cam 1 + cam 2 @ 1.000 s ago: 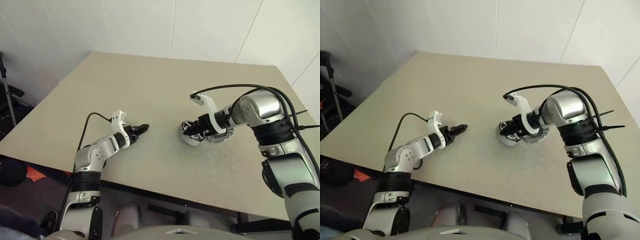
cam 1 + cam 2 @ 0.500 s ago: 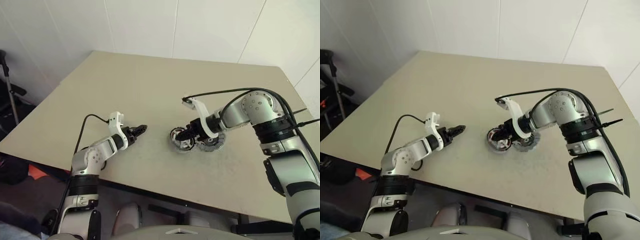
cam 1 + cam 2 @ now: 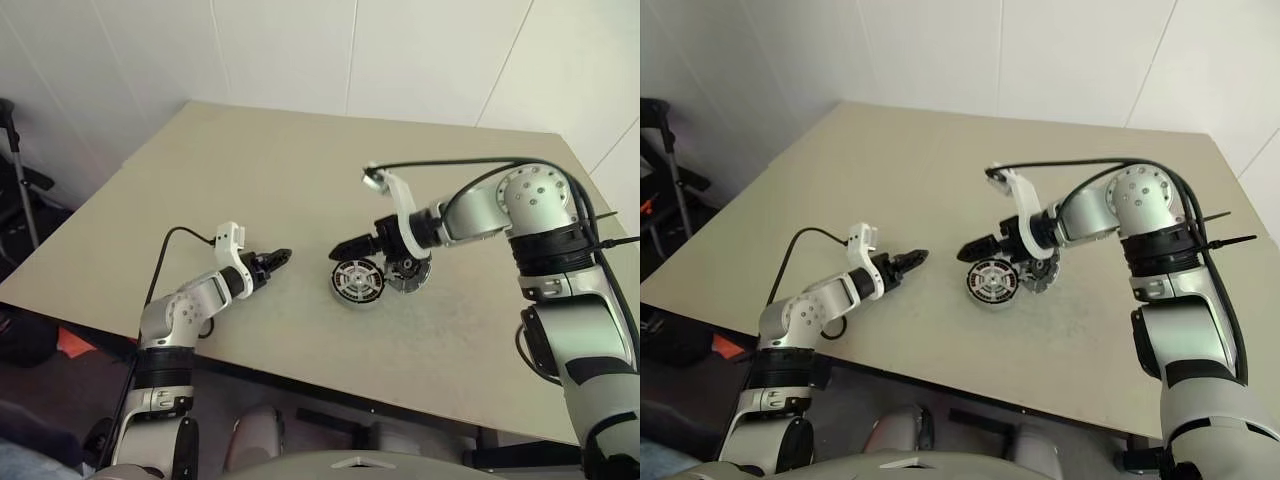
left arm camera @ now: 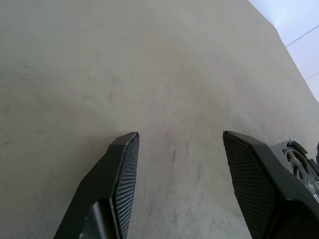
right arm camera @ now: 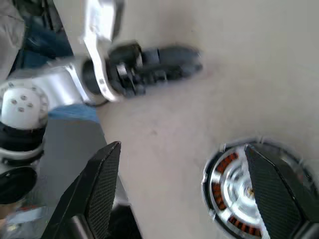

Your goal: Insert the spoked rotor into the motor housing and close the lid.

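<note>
The motor housing (image 3: pixel 357 284) stands near the middle of the table with the silver spoked rotor (image 3: pixel 356 279) lying inside it. In the right wrist view the rotor (image 5: pixel 238 183) shows inside a ring of copper windings. The lid (image 3: pixel 410 280) lies flat against the housing's right side, partly hidden by my right wrist. My right gripper (image 3: pixel 358 243) hovers open just above the housing, holding nothing, with its fingers (image 5: pixel 107 174) spread wide. My left gripper (image 3: pixel 278 258) rests open and empty low over the table, to the left of the housing.
The beige table (image 3: pixel 280 170) has edges close on the left and front, and white walls rise behind it. A black cable (image 3: pixel 470 165) arcs over my right arm. The housing's rim (image 4: pixel 298 155) peeks past my left gripper's fingers (image 4: pixel 124 164).
My right gripper opened, let go at the housing and rose up and away from it. The rotor now lies bare in the housing. The left arm stayed put.
</note>
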